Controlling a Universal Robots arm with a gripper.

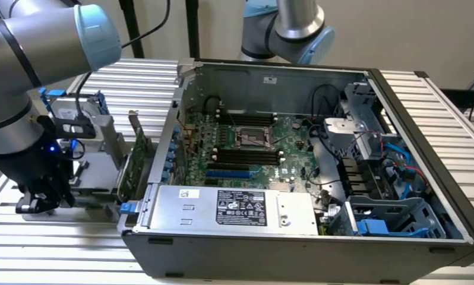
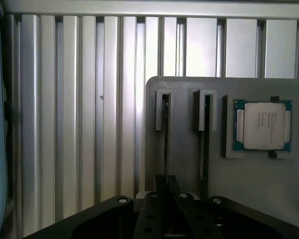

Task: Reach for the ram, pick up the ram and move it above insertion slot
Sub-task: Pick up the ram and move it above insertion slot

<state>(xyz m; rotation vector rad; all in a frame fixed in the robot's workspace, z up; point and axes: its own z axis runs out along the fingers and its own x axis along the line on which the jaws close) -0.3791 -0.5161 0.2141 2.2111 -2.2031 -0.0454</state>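
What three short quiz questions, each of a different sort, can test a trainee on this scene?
1. True or false: the processor chip lies in a pocket of the grey holder.
2. How many ram sticks stand on edge in the holder's slots? A) one B) two C) four
3. In the exterior view, on which side of the open computer case is the gripper?
Key: 1 true; 2 B; 3 the exterior view's left.
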